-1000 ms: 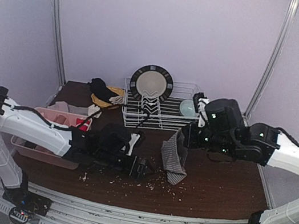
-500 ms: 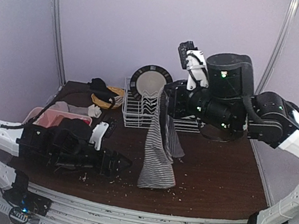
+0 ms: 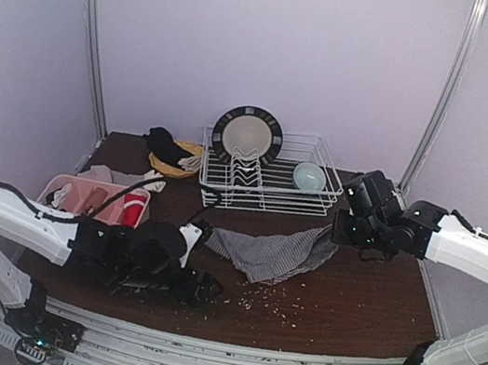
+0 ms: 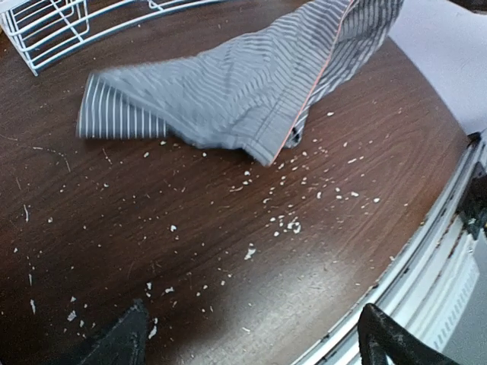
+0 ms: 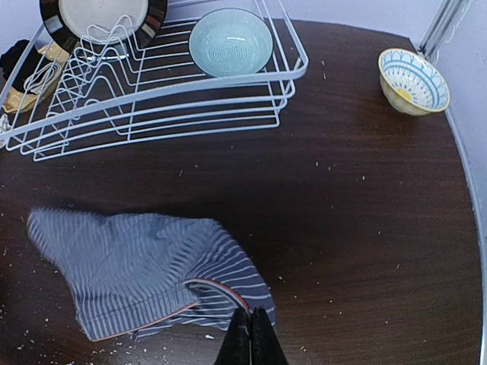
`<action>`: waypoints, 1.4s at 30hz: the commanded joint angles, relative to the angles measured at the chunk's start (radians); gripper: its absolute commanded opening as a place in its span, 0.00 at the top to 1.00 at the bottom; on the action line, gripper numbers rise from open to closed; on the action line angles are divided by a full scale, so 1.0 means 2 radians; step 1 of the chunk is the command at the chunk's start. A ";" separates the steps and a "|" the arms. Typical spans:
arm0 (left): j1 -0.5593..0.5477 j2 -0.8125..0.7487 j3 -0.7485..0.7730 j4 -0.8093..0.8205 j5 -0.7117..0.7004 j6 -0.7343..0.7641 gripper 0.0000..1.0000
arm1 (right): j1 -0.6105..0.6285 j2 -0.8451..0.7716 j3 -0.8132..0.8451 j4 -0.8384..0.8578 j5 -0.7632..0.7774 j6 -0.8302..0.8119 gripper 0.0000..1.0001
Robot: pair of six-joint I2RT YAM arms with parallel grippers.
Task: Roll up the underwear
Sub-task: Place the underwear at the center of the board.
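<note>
Here the striped underwear (image 3: pixel 265 251) lies spread and rumpled on the brown table (image 3: pixel 364 303), just in front of the white dish rack (image 3: pixel 307 198) and between the two grippers. The right gripper (image 3: pixel 337 232) has its fingers pinched together on the cloth's right-hand corner, by the red-trimmed hem, which lifts slightly toward it. The left gripper (image 3: pixel 207 285) sits low over the table's near side with fingers spread wide, holding nothing. The underwear lies beyond its fingertips, apart from them, with pale crumbs (image 4: pixel 285 222) scattered between.
</note>
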 commanded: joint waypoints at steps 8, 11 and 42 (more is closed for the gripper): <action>-0.001 0.164 0.119 0.057 -0.034 0.229 0.07 | -0.017 -0.056 -0.079 0.045 -0.070 0.045 1.00; 0.009 0.205 0.159 0.056 -0.030 0.306 0.12 | -0.018 -0.062 -0.083 0.047 -0.081 0.040 1.00; 0.177 0.385 0.278 0.051 0.285 -0.017 0.34 | -0.018 -0.094 -0.098 0.050 -0.110 0.018 1.00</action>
